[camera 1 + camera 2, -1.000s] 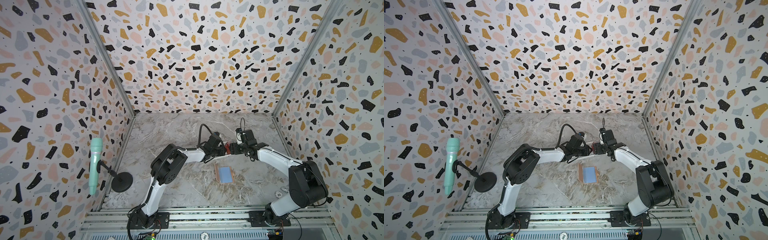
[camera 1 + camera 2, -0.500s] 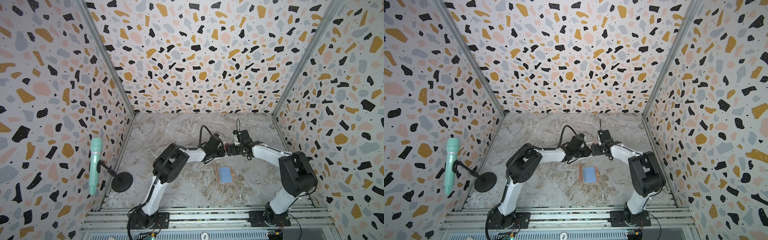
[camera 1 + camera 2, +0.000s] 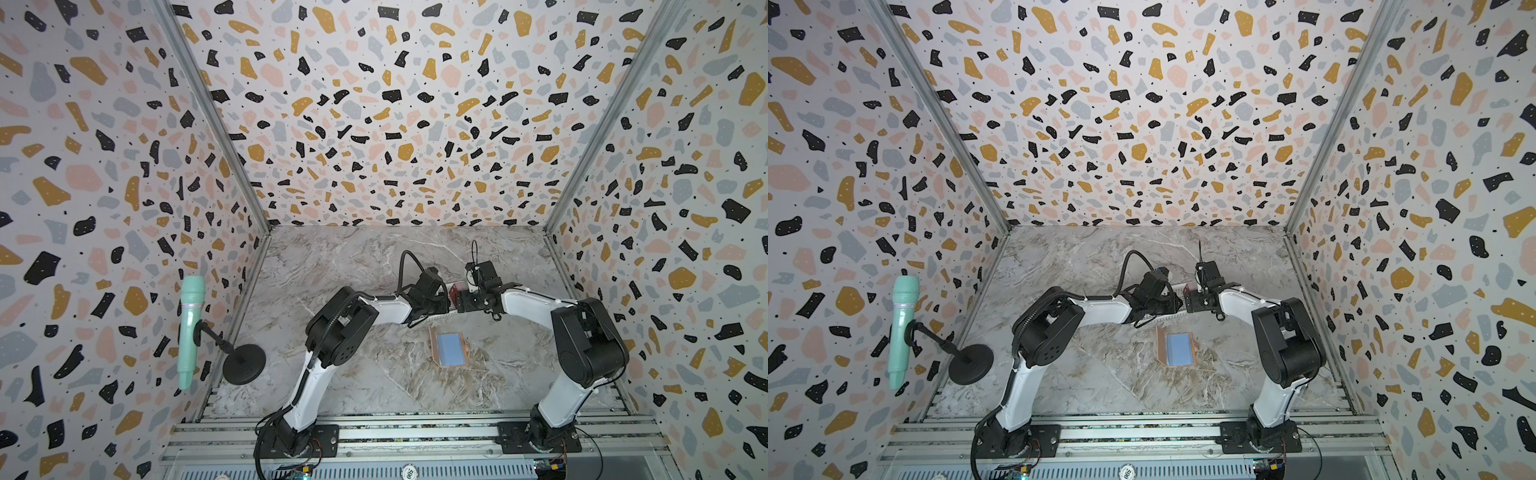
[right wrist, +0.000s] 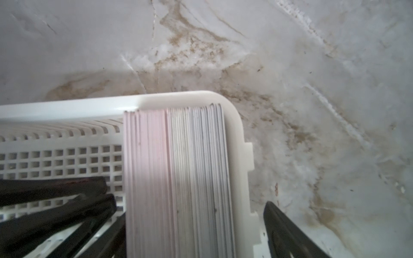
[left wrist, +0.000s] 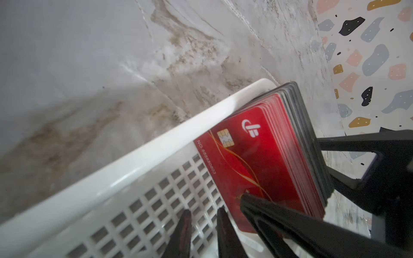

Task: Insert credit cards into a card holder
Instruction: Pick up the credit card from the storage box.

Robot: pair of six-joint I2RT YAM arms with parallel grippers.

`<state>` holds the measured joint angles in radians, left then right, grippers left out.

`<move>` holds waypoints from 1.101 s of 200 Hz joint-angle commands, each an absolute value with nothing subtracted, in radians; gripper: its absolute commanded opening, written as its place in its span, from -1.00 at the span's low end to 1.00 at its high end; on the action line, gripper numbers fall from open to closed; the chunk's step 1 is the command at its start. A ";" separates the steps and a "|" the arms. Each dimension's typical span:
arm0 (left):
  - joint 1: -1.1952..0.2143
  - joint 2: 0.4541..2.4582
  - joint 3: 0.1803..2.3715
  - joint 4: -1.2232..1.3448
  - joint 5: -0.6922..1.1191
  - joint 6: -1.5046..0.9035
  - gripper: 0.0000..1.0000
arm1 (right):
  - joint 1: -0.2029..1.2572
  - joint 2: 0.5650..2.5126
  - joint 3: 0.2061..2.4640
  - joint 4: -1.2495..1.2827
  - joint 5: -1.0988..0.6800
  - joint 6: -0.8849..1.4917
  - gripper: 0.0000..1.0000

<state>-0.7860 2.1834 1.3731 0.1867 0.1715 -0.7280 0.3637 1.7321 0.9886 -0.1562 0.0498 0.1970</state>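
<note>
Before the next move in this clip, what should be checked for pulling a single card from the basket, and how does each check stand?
1. The card holder lies open, blue inside up, on the table, apart from both arms: ok.
2. The credit cards stand on edge, stacked at the end of the white basket: ok.
3. One card separated from the stack: not ok, none stands apart.
4. The right gripper is open, straddling the whole stack and the basket's end wall: not ok for pinching one card.
5. The left gripper is empty, jaws narrowly apart, over the basket floor beside the stack: ok.
</note>
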 commanded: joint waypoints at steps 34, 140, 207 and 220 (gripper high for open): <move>-0.779 2.198 1.342 0.203 0.172 -0.740 -0.54 | 0.353 1.666 1.010 -0.166 0.060 0.200 0.63; -0.778 2.220 1.388 0.225 0.214 -0.738 -0.27 | 0.345 1.649 1.005 -0.173 0.049 0.203 0.49; -0.779 2.259 1.430 0.220 0.235 -0.747 -0.19 | 0.345 1.646 1.002 -0.170 0.039 0.204 0.48; -0.778 2.264 1.435 0.214 0.233 -0.747 -0.18 | 0.345 1.644 1.000 -0.169 0.040 0.204 0.46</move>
<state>-0.7853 2.2227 1.4143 0.2367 0.2283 -0.7452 0.3477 1.6878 0.9886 -0.1566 0.0387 0.2001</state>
